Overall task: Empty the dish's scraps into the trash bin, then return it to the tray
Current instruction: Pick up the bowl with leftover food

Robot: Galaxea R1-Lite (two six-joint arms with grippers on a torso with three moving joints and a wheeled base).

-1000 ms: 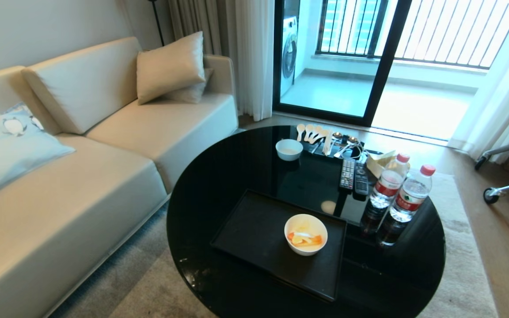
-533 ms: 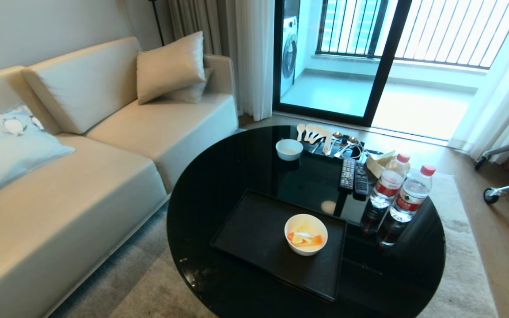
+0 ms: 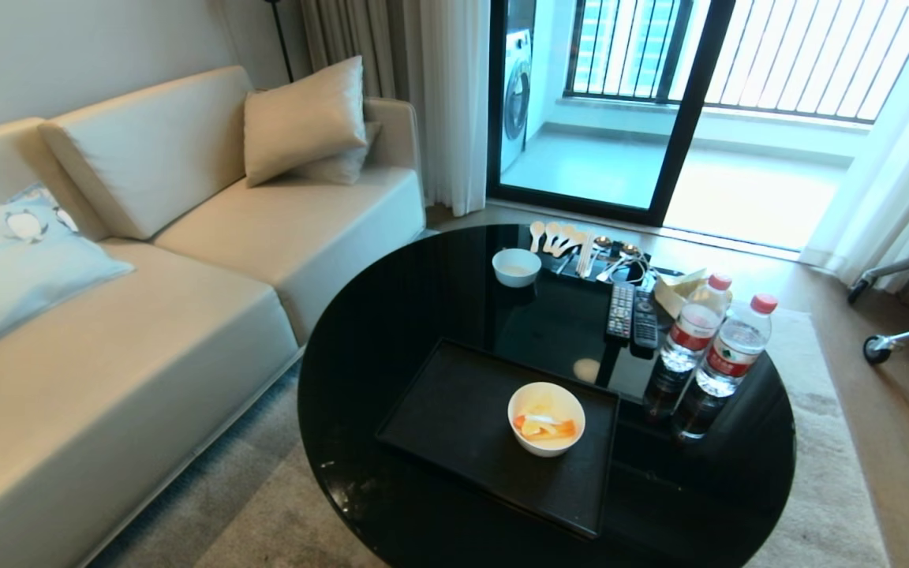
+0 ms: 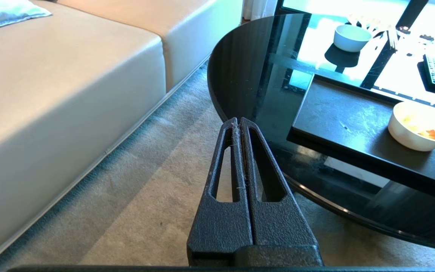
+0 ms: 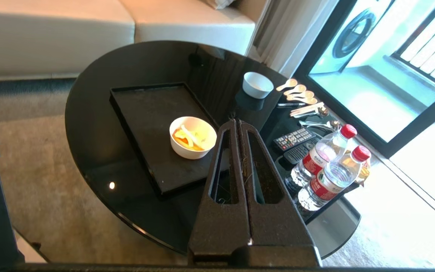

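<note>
A: Now, your dish [image 3: 546,419], the deep cream ceramic bowl, sits on the matte black tray [image 3: 454,410] with the orange and pale scraps [image 3: 543,427] loose inside.

B: What would spoil it?

A: I'd say the smooth glazed rim could slip, and tilting early would scatter the scraps onto the glossy black round surface [image 3: 391,315]. The two plastic water bottles [image 3: 711,351] stand near the tray. No trash bin shows.

B: And my fingers?

A: The right gripper [image 5: 239,121] hangs above the surface, fingers pressed together, empty. The left gripper [image 4: 239,120] is likewise closed, over the carpet [image 4: 134,189].
</note>
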